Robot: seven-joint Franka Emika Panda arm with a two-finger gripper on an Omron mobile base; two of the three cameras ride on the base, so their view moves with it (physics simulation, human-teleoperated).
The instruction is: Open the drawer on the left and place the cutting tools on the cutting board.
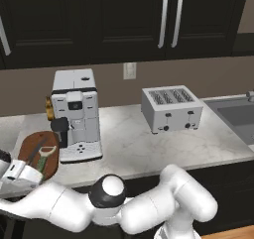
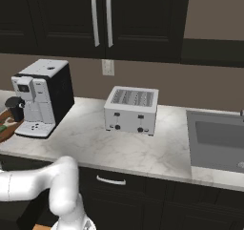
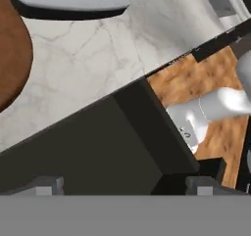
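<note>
Cutting tools look done — the peeler (image 1: 46, 152) and knife (image 1: 33, 154) both lie on the board (image 1: 30, 145), left of the coffee machine (image 1: 76, 115). The gripper (image 3: 122, 183) hangs over the open drawer (image 3: 98, 152), jaws spread wide, holding nothing. Little seems left.

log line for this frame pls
stage: tools placed | peeler and knife: on cutting board | drawer: open, below hand | gripper: jaws open, empty | next: likely retract

coffee machine (image 1: 76, 115) left; toaster (image 1: 171, 109) centre; sink (image 1: 237, 114) right, possibly steel
</note>
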